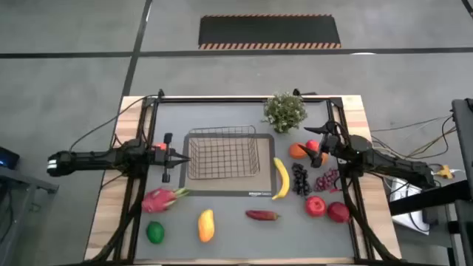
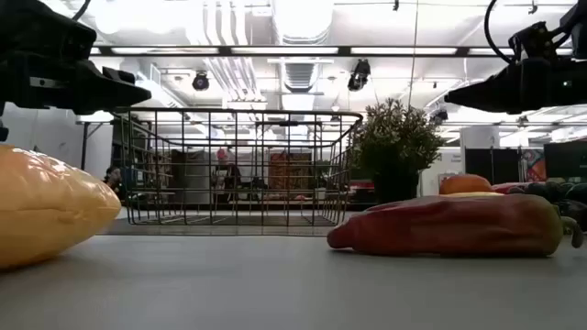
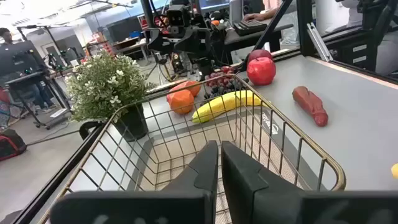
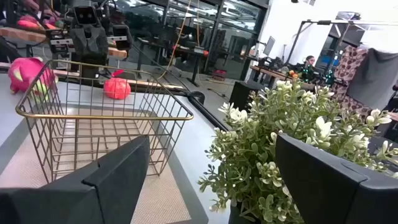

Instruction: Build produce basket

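Observation:
The wire basket (image 1: 223,154) sits mid-table on a beige mat with a dark border. My left gripper (image 1: 181,157) hovers shut by the basket's left rim (image 3: 93,149), raised above it as the low view (image 2: 124,94) shows. My right gripper (image 1: 316,144) is open and raised (image 2: 477,94) right of the basket, above an orange (image 1: 298,151). A banana (image 1: 281,177), grapes (image 1: 299,179) and two red apples (image 1: 315,205) lie at the right. The dragon fruit (image 1: 161,198), lime (image 1: 155,232), mango (image 1: 206,225) and red pepper (image 1: 261,215) lie along the near side.
A potted leafy plant (image 1: 285,111) stands at the basket's far right corner, straight ahead of my right gripper (image 4: 211,168). A small red fruit (image 1: 157,147) lies beside my left arm. Black frame rails run along the table's edges (image 1: 244,97). People and desks show in the room beyond.

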